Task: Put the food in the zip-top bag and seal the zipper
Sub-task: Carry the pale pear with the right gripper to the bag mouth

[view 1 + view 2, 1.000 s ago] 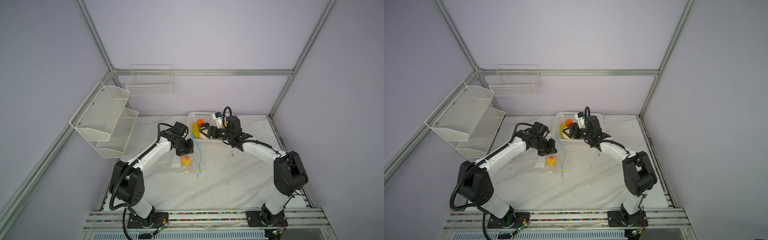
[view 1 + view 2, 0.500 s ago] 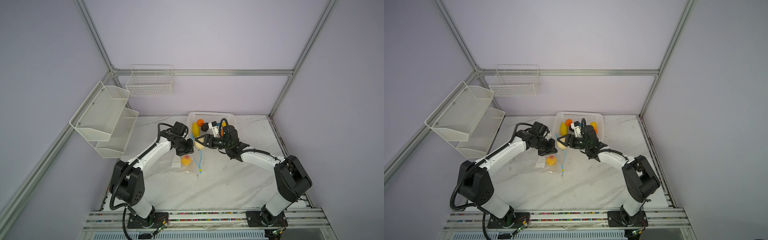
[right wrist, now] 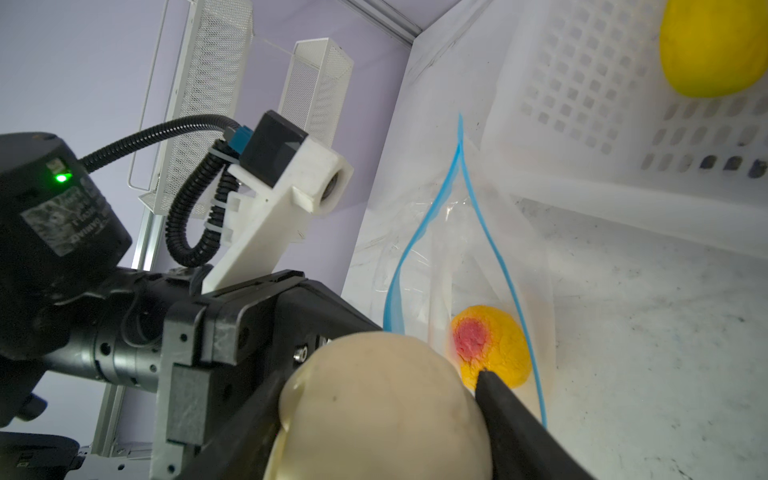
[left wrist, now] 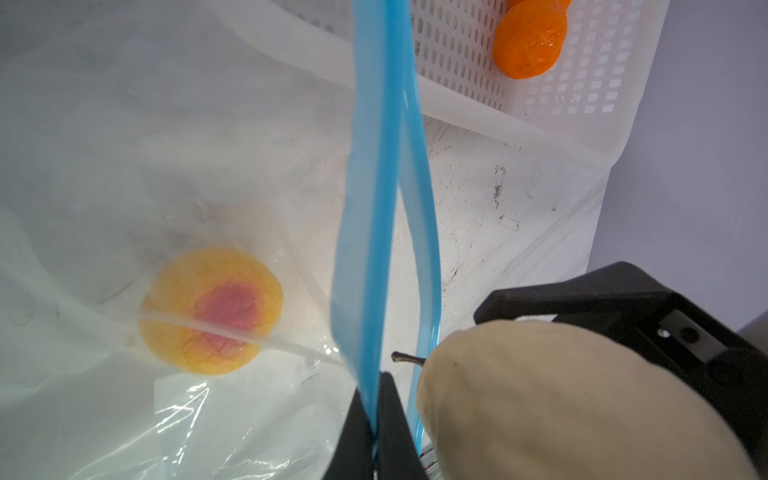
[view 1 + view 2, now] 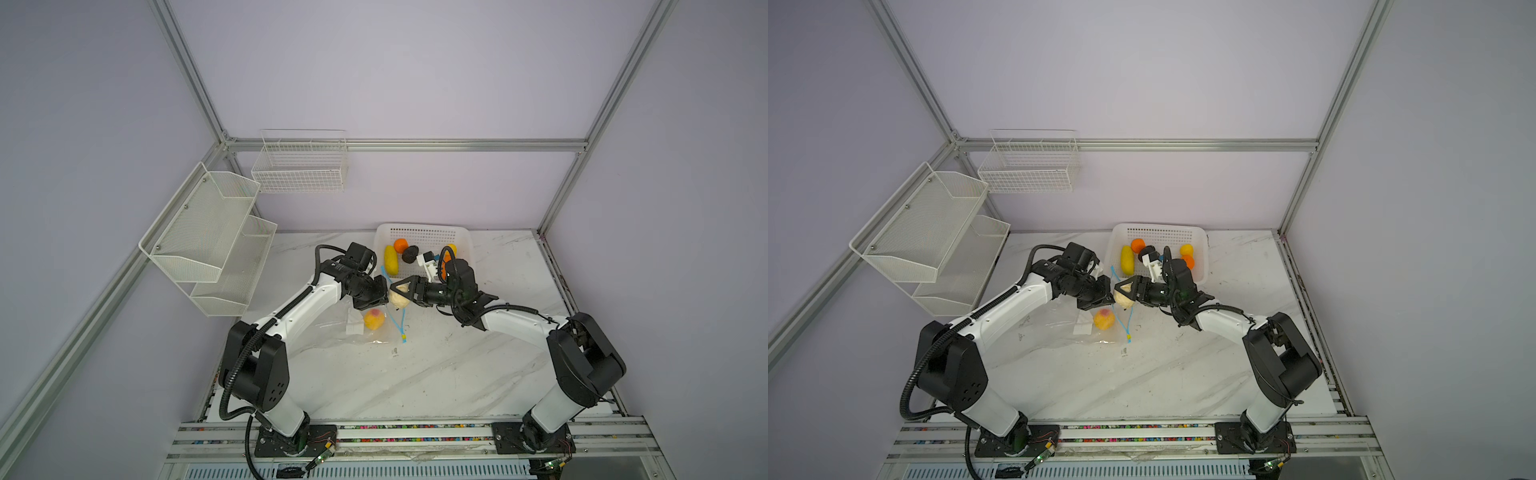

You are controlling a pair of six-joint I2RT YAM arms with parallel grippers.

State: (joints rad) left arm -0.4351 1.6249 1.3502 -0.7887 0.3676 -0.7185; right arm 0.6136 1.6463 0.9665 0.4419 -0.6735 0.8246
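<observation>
While the cream lumpy ball (image 5: pixel 398 300) is held clamped in the right gripper (image 5: pixel 399 293) at the mouth of the zip-top bag (image 5: pixel 324 332) in a top view, the left gripper (image 5: pixel 380 291) just beside it could be struck. From the left wrist, one zipper (image 4: pixel 374 187) lip is seen pinched by that gripper; a slip would collapse the mouth. From the right wrist, the opening looks narrow, so the ball may be snagged.

Both top views look down from high at the front over the whole bench (image 5: pixel 415 374), far off, while the two wrist cameras peer close at the zip-top bag (image 4: pixel 124 124) from opposite sides.
</observation>
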